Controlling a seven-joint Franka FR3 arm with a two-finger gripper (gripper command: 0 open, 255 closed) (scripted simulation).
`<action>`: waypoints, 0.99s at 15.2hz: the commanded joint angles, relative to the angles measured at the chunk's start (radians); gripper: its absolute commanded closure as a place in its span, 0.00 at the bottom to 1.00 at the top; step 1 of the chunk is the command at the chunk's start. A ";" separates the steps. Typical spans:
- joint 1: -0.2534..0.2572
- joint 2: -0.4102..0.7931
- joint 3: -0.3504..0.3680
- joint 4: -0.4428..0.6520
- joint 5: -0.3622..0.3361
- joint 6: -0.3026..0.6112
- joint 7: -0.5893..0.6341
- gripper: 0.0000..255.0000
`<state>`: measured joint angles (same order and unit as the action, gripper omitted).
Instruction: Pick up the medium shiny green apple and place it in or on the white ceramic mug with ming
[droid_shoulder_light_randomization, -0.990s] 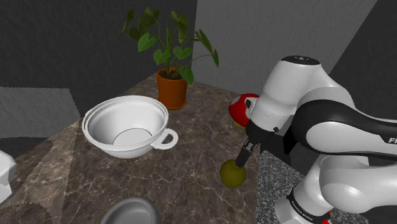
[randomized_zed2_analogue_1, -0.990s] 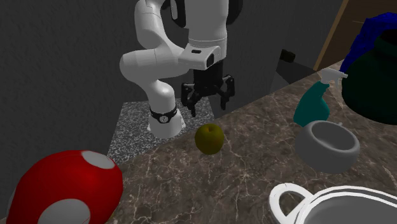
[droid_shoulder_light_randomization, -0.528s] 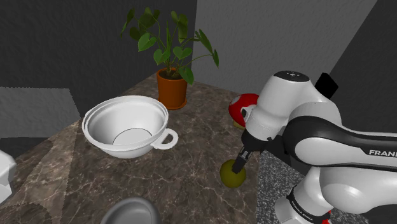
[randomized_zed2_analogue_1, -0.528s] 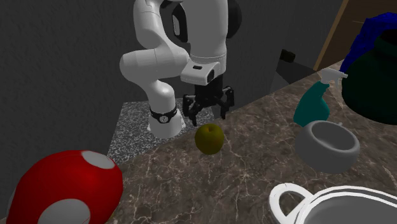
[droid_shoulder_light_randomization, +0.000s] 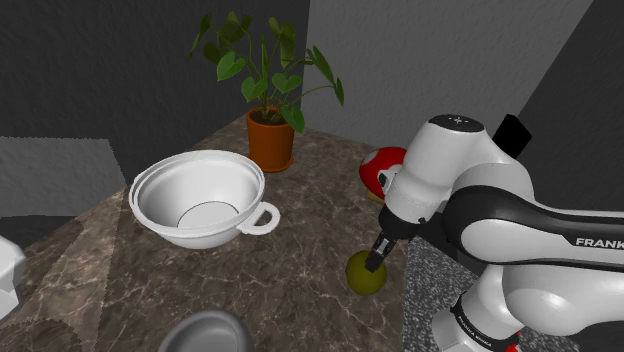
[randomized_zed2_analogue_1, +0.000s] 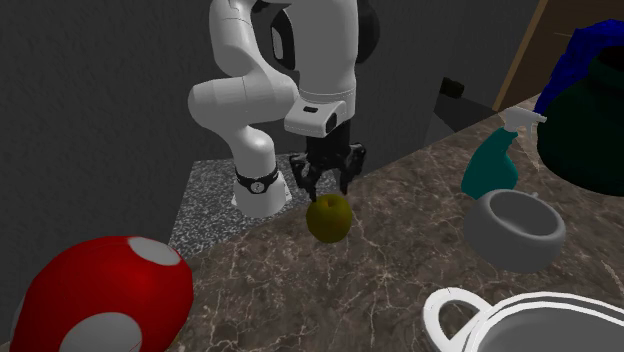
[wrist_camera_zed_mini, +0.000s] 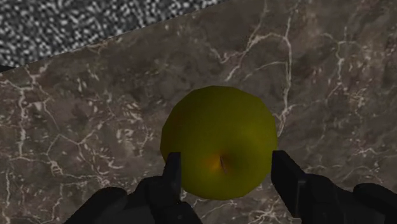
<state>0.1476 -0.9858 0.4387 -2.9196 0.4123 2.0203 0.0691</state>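
A: The pincer has dropped lower, fingers spread and straddling the apple, lined up to close but not squeezing yet.

B: The apple sits by the worktop edge nearest the stand, so a nudge could roll it off. Open marble runs to the mug, with the mushroom well aside.

Hangs, black fingers apart, just over yellow-green apple on marbled bench; grey bowl at apple's three o'clock.
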 joint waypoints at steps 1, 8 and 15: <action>0.000 0.000 0.000 0.000 0.000 0.000 0.000 1.00; 0.000 0.000 0.000 0.000 0.000 0.000 0.000 1.00; -0.015 -0.028 -0.032 0.067 -0.035 -0.093 0.004 1.00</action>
<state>0.1363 -1.0115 0.4128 -2.8637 0.3842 1.9409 0.0740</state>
